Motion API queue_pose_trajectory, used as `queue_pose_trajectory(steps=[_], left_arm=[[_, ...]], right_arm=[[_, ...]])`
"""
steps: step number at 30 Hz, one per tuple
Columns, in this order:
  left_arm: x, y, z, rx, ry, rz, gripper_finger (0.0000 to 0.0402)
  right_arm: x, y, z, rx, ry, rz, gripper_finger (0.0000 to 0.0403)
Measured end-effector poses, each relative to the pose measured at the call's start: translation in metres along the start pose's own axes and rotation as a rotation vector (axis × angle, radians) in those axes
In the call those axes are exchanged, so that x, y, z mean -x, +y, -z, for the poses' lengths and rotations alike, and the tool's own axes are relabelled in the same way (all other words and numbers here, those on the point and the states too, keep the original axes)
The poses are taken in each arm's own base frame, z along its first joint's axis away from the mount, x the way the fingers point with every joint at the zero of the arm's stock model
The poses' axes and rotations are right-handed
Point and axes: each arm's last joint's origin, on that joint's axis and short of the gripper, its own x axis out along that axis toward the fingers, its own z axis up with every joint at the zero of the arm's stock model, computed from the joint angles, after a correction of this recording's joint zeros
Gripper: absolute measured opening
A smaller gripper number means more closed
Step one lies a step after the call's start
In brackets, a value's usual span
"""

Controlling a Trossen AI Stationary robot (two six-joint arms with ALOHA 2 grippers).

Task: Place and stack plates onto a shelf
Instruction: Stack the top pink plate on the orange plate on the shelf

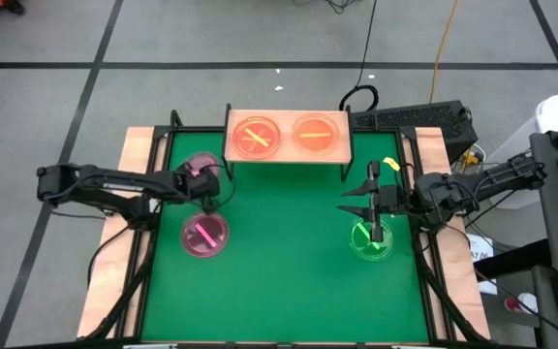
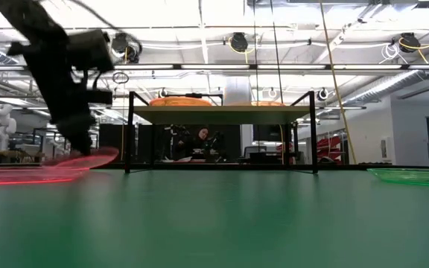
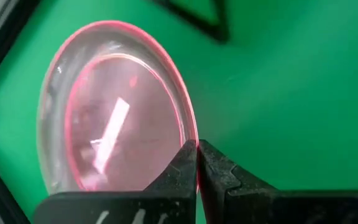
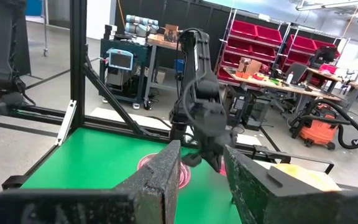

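Observation:
Two amber plates (image 1: 255, 136) (image 1: 318, 134) lie side by side on the light-wood shelf (image 1: 287, 158) at the table's far side. My left gripper (image 1: 208, 186) is shut on a pink plate (image 1: 201, 167) left of the shelf. A second pink plate (image 1: 204, 235) lies flat on the green table, nearer the front. A green plate (image 1: 371, 240) lies on the table at the right. My right gripper (image 1: 352, 202) hangs open and level high above it, with nothing between its fingers. My left gripper pinches the pink plate's rim (image 3: 196, 163) between its two fingertips, at the plate's near edge. The fingers slant down from the table's left and near side. The plate sits tilted in the hold (image 2: 91, 157); I cannot tell whether its far edge touches the table.
The shelf stands on thin black legs (image 2: 129, 134) with open room beneath it. Wooden borders (image 1: 139, 155) and a black frame edge the green mat. A keyboard (image 1: 410, 118) lies off to the right of the near right corner. The middle of the table (image 1: 289, 252) is bare.

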Motion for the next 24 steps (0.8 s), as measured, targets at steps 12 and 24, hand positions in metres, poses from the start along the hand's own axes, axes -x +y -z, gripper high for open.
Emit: queue_pose_trajectory(steps=[12, 24], left_arm=[[0.110, -0.024, -0.021, -0.037, -0.284, 0.290, 0.0002], [0.157, -0.069, -0.037, -0.285, -0.612, 0.508, 0.0001]], right_arm=[[0.015, -0.002, 0.001, -0.064, 0.034, -0.026, 0.0109], [0.042, -0.011, 0.002, -0.160, 0.065, -0.025, 0.0109]])
